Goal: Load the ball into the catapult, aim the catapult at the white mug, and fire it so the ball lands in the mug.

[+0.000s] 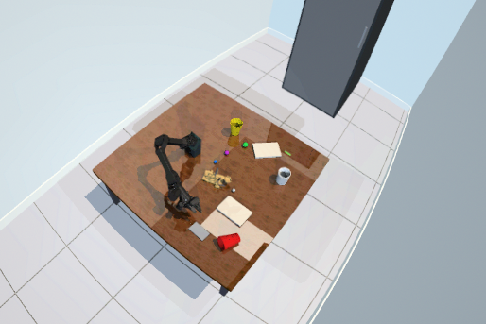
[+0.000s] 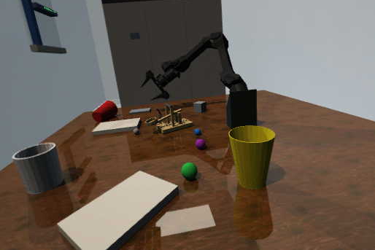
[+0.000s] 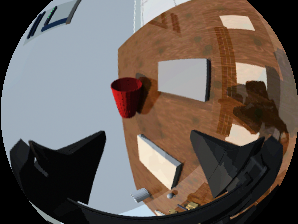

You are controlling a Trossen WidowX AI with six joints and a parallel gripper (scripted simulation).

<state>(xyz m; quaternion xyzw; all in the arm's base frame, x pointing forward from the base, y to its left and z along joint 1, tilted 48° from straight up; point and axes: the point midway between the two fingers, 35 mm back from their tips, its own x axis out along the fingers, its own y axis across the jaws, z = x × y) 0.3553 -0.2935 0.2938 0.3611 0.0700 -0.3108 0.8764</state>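
Note:
The wooden catapult [image 1: 216, 179] [image 2: 182, 125] [image 3: 191, 205] stands mid-table; its round cup looks empty in the exterior view. A small grey ball [image 1: 234, 190] [image 2: 136, 131] [image 3: 170, 195] lies near its cup end. A blue ball [image 1: 216, 162] [image 2: 197, 132], a purple ball [image 1: 227, 152] [image 2: 200, 143] and a green ball [image 1: 245, 144] [image 2: 189, 171] lie apart on the table. The white mug [image 1: 283, 177] [image 2: 39, 169] [image 3: 141, 194] stands upright near the table's edge away from my base. My gripper [image 1: 198, 209] [image 2: 147, 92] [image 3: 148, 135] is open and empty, high above the table, to one side of the catapult.
A red cup [image 1: 229, 241] [image 2: 105, 111] [image 3: 126, 99] lies on its side. A yellow cup [image 1: 235, 127] [image 2: 252, 158] stands upright. Two cream slabs [image 1: 267, 150] [image 1: 234, 211] and a thin grey plate [image 1: 199, 230] lie flat. A grey cube [image 2: 200, 106] stands near the arm's base.

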